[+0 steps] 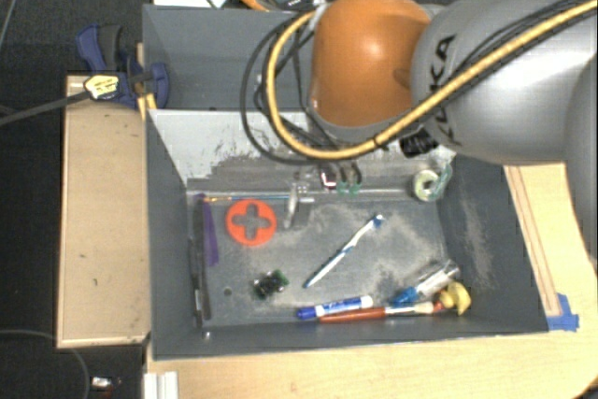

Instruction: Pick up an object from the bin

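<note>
The end effector (304,193) is hanging at the upper middle of the grey metal bin (486,238), mostly under the arm's orange cover, so whether it is open or closed cannot be told. The flat orange round disc with a cross cut-out (250,222) is lying just to its lower left, and the white-and-blue plastic toothbrush (344,249) is lying to its lower right. A descent here is likely risking a close on bare floor between them, or a scrape against the thin disc.

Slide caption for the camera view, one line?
Gripper hangs near the bin's back wall; orange cross-marked disc, blue-white toothbrush and pens lie on its floor.
</note>
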Motion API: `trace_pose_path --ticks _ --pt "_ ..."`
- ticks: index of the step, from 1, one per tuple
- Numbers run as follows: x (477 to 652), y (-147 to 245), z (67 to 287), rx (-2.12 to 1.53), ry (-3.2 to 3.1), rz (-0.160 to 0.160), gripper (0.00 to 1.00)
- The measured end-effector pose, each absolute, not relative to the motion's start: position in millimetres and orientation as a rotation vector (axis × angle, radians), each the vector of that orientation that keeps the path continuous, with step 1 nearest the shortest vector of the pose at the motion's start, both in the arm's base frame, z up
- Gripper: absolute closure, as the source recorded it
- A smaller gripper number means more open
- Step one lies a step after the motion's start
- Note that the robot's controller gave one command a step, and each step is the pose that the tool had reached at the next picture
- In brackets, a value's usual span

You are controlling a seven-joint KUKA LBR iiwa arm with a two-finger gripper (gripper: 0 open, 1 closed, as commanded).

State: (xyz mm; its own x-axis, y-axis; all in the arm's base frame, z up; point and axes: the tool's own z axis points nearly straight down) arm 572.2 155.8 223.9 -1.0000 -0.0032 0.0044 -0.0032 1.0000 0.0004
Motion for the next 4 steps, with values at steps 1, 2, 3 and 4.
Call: trace_pose_path --ticks 1,2,3,4 --pt "574.0 154.9 228.3 -0.005 -3.145 -0.002 0.0" --pt "591.8 197.5 68.0 -0.295 -3.127 -0.003 0.0" --pt "593.1 194.8 161.6 0.049 -3.158 -0.006 0.0" --pt "587.6 195.5 79.5 -0.239 -3.123 0.003 0.0"
